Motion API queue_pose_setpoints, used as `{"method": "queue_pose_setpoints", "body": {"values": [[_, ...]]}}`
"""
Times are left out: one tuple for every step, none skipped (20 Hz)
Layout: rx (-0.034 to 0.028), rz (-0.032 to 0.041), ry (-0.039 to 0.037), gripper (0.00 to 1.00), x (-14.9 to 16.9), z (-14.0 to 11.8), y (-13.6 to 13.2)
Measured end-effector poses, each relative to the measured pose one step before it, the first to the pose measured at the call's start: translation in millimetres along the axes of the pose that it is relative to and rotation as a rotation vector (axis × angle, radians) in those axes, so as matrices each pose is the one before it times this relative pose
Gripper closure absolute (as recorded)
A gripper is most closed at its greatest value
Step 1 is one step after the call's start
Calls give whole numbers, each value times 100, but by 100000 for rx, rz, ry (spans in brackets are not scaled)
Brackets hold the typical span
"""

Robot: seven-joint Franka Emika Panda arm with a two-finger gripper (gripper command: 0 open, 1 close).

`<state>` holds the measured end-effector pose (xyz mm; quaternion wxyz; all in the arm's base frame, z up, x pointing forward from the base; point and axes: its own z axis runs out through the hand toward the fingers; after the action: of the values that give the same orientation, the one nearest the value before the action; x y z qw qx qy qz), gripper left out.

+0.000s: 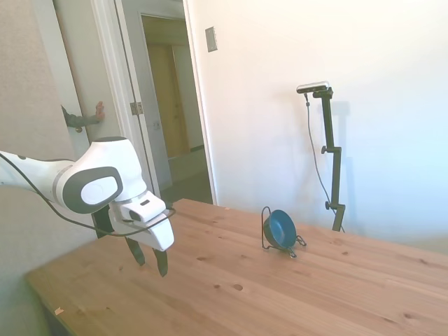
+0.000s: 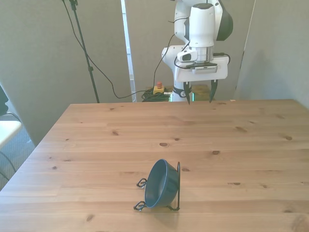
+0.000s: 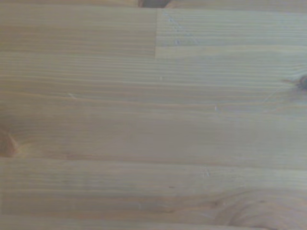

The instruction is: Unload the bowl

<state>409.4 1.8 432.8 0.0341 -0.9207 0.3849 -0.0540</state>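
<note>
Well ahead of the gripper (image 2: pixel 198 96), out across the wooden table (image 2: pixel 96 140), the small teal-blue bowl (image 2: pixel 161 184) stands on edge, propped nearly upright in a thin black wire stand (image 2: pixel 177 186). The gripper hangs above the table's near edge with its two dark fingers spread apart and nothing between them.

By its smooth, plain look, the bowl is probably rigid and light but slick, likely ceramic or glazed, so it could chip if knocked against the wire. The upper rim, standing free of the stand, seems the best place to grip, one finger inside the hollow and one on the outer wall, then lifting up and away from the back wire.

From the side view the bowl (image 1: pixel 280 229) shows its open face and the stand's (image 1: pixel 267 227) tall loop behind it; the front view instead shows the bowl side-on, its open face turned left, and the stand's two curled feet. Only bare, blurred planks (image 3: pixel 153 120) appear in the wrist view, with no bowl.
</note>
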Motion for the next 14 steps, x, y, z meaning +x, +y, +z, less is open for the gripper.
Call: {"method": "queue_pose_setpoints", "body": {"values": [[-66,265,-66,0,17,42,-15],[-62,1009,7,0,-19,16,-19],[-8,253,3,0,-2,2,-2],[0,73,0,0,1,-1,0],[0,30,1,0,0,0,0],[-1,6,-1,0,0,1,0],[0,1,0,0,0,0,0],[2,2,1,0,1,0,0],[1,1,0,0,1,0,1],[6,11,-3,0,6,-1,4],[34,39,-4,0,28,-9,14],[102,-81,-48,0,97,-17,60],[242,-297,-69,0,214,-42,125],[394,-496,-72,0,364,-77,193]]}}
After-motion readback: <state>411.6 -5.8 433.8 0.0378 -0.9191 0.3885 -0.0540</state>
